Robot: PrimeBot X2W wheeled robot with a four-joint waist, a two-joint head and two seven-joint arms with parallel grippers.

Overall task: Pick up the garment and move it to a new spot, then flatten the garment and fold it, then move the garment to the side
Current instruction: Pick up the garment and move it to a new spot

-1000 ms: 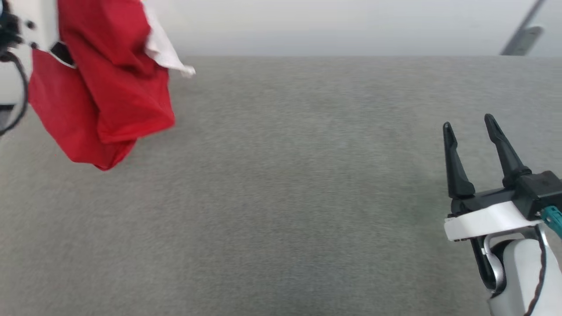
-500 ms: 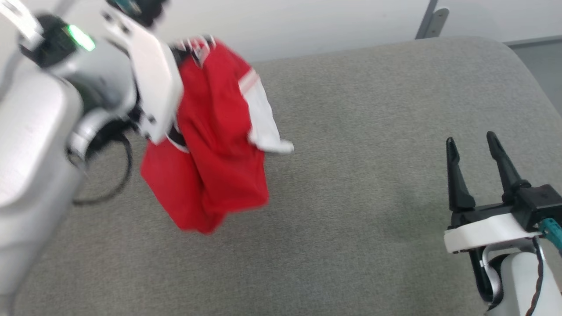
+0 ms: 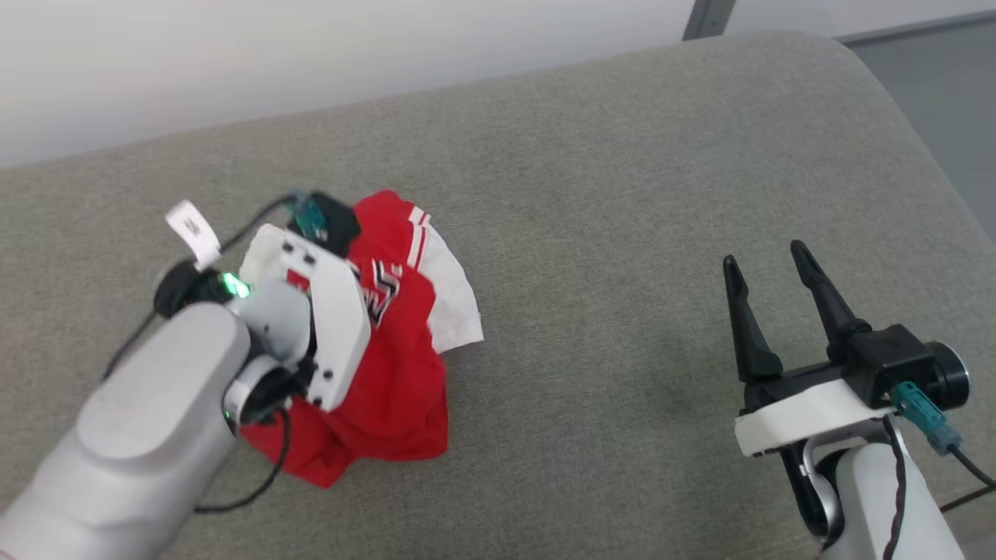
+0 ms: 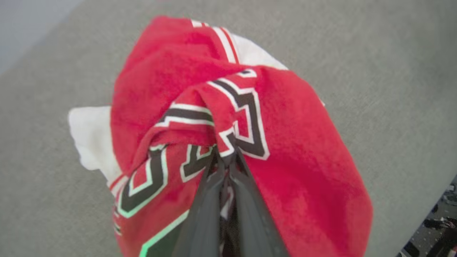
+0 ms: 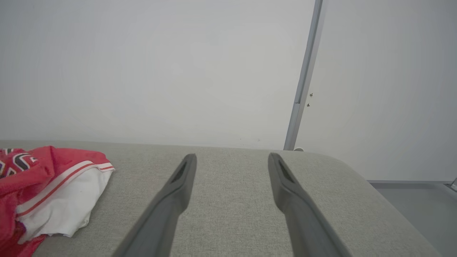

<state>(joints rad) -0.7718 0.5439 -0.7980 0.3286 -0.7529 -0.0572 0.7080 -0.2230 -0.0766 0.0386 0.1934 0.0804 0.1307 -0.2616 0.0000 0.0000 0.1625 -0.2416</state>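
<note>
1. The left gripper [image 4: 225, 159] has its two dark fingers pressed together, pinching a fold of the garment [image 4: 303, 171] right at the black, white-outlined lettering.
2. Around those fingers the red cloth sits bunched in a heap on the grey padded surface [image 3: 591, 194]. A white sleeve with striped trim spills out past the fingertips, and another white patch shows to one side of them.
3. In the head view the left arm's white wrist plate [image 3: 327, 327] lies over the near part of the heap and covers the fingers.
4. The right gripper [image 3: 764, 255] has its fingers spread wide with nothing between them. It is over bare fabric, well apart from the garment, which lies off to the left of its fingers.
5. The left fingertips are buried in the fold. The lettering is creased and cannot be read. The left wrist view is soft, and its bottom edge cuts off the lower part of the heap. Whether the whole bundle rests on the surface or partly hangs from the grip cannot be told.
6. Bare grey fabric runs between the heap and the right fingers, and on ahead of them. Beyond the right fingertips the surface ends at a far edge against a pale wall [image 5: 160, 71]. To the right of those fingers it rounds off into a corner, with grey floor [image 5: 410, 203] past it. A thin metal strip [image 5: 303, 82] runs up the wall behind that corner.
</note>
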